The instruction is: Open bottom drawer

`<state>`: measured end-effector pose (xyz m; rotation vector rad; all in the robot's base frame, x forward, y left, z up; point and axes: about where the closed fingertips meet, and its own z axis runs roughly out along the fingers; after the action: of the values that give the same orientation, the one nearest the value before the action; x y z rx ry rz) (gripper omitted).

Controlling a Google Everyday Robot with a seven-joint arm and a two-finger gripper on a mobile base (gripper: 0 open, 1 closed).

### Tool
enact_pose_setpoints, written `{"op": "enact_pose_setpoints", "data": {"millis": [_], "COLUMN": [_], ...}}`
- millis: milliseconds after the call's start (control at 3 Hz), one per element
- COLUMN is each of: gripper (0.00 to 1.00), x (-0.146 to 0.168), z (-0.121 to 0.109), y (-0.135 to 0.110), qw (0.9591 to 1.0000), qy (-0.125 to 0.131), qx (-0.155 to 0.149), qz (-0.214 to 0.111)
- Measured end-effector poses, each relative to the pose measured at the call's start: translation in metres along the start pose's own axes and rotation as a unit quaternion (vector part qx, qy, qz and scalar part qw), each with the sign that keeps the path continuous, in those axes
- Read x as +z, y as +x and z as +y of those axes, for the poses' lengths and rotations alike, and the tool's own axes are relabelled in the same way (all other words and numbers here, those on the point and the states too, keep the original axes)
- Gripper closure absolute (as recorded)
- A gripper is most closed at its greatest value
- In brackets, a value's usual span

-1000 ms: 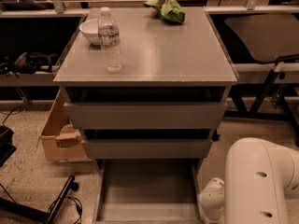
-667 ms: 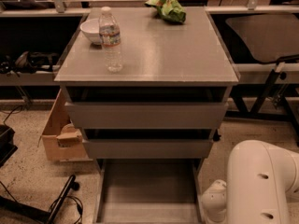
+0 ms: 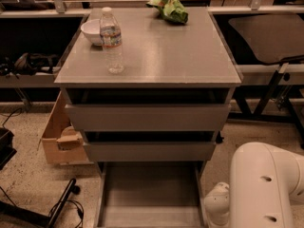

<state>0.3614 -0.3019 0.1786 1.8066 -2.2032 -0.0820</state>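
The grey cabinet [image 3: 152,56] has three handleless drawers. The bottom drawer [image 3: 149,189] stands pulled out toward me. Its bare grey tray shows below the two wider drawer fronts, and its front panel is cut off by the lower frame edge. The top drawer front [image 3: 147,117] and the middle drawer front [image 3: 149,151] each stick out a little. My gripper is out of view. Only my white arm [image 3: 266,184] and a rounded joint [image 3: 218,210] show at the bottom right, beside the open drawer's right side.
A water bottle [image 3: 112,39], a white bowl [image 3: 92,31] and a green bag [image 3: 170,8] sit on the cabinet top. A cardboard box [image 3: 59,137] stands on the floor at the left. Black cables and a stand leg [image 3: 57,208] lie at the lower left. Dark table frames flank both sides.
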Motion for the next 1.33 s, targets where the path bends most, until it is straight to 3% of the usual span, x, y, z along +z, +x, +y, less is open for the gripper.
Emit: {"op": "enact_pose_setpoints", "data": {"millis": [667, 1000, 1333], "gripper": [0.36, 0.12, 0.00], "x": [0.000, -0.018, -0.060], "z": [0.000, -0.003, 0.004], "y": [0.000, 0.004, 0.029], "qw": [1.0000, 0.9999, 0.9993], "qy": [0.000, 0.010, 0.009], "qx": [0.000, 0.000, 0.006], "qz": [0.000, 0.014, 0.034]}}
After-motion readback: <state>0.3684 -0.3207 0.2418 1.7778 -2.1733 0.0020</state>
